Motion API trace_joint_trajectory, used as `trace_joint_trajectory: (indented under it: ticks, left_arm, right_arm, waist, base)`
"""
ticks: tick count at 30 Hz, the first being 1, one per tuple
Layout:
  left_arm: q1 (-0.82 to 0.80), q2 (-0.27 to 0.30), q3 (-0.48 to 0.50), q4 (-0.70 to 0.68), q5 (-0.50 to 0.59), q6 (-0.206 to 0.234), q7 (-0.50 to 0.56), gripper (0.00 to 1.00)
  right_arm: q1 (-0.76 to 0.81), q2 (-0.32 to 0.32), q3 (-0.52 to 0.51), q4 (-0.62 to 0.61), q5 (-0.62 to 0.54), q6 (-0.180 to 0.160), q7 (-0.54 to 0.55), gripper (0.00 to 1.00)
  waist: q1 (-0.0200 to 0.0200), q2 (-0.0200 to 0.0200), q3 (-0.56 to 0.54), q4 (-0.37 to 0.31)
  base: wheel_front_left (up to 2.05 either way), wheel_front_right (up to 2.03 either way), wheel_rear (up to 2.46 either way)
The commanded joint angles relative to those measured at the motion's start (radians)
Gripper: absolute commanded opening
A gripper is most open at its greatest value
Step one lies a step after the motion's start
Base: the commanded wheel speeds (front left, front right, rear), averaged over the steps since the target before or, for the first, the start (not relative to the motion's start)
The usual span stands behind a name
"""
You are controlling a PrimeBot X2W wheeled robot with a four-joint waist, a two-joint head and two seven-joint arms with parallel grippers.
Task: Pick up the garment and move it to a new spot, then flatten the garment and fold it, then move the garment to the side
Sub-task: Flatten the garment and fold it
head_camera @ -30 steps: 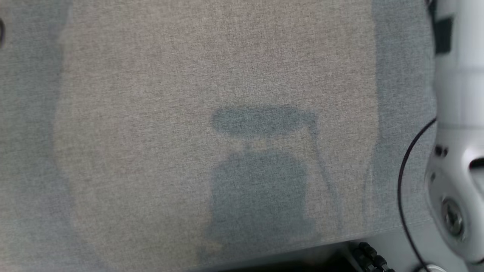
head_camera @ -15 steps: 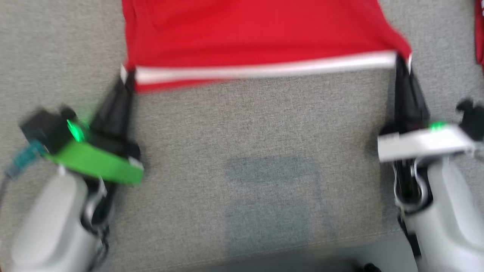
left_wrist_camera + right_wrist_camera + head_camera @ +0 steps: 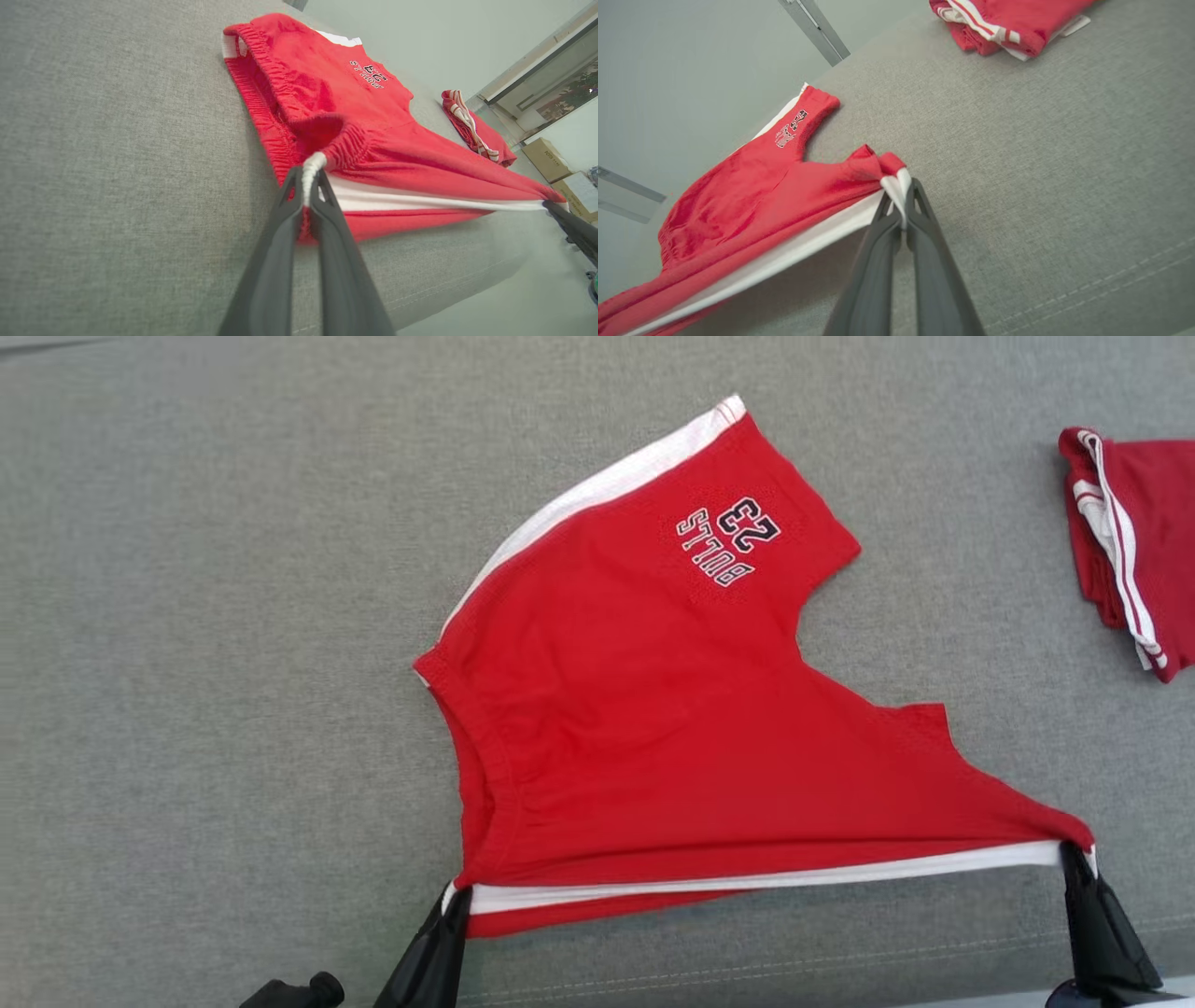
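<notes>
Garment (image 3: 653,709), unseen a second ago, is being laid on the grey surface (image 3: 187,663), its striped edge being pinched taut by left tool (image 3: 456,899) and right tool (image 3: 1069,851) for flattening.

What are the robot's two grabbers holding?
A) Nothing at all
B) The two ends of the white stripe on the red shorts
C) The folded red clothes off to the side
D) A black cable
B: the left gripper and right gripper each pinch one end of the white stripe on the red shorts, pulling it straight.
</notes>
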Motion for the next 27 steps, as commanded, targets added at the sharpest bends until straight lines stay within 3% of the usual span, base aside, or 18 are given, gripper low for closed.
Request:
trace_joint_trajectory:
  ticks: [1, 5, 10, 17, 22, 27]
  left_arm:
    - [-0.001, 0.015, 0.026, 0.002, -0.016, 0.005, -0.01, 0.0]
    - [-0.081, 0.017, 0.012, -0.019, -0.013, -0.005, 0.018, 0.0]
    - [-0.231, 0.015, 0.015, -0.047, -0.014, -0.002, 0.092, 0.0]
    - [-0.459, -0.04, 0.024, -0.028, -0.036, 0.022, 0.182, 0.0]
    - [-0.614, -0.1, 0.022, 0.09, -0.056, 0.051, 0.222, 0.0]
    - [-0.709, -0.123, 0.017, 0.229, -0.047, 0.064, 0.219, 0.0]
  right_arm:
    - [-0.023, -0.011, -0.039, -0.016, 0.012, -0.017, 0.003, 0.0]
    - [-0.163, -0.013, -0.006, -0.007, 0.004, -0.012, 0.052, 0.0]
    - [-0.444, -0.018, 0.053, 0.125, -0.042, -0.01, 0.095, 0.0]
    - [-0.772, -0.048, 0.09, 0.314, -0.063, -0.01, 0.117, 0.0]
    - [-0.978, -0.088, 0.118, 0.468, -0.097, -0.01, 0.137, 0.0]
    - [-1.129, -0.098, 0.161, 0.613, -0.122, -0.01, 0.141, 0.0]
  waist:
    - [0.0001, 0.0079, -0.049, 0.039]
    - [0.0001, 0.0079, -0.027, 0.039]
    - [0.0001, 0.0079, 0.04, 0.063]
    - [0.0001, 0.0079, 0.137, 0.132]
    - [0.0001, 0.0079, 0.186, 0.182]
    - [0.0001, 0.0079, 0.204, 0.194]
  base:
    - [0.0, 0.0, 0.0]
    - [0.0, 0.0, 0.0]
    - [0.0, 0.0, 0.0]
    - [0.0, 0.0, 0.0]
    - [0.0, 0.0, 0.0]
    - [0.0, 0.0, 0.0]
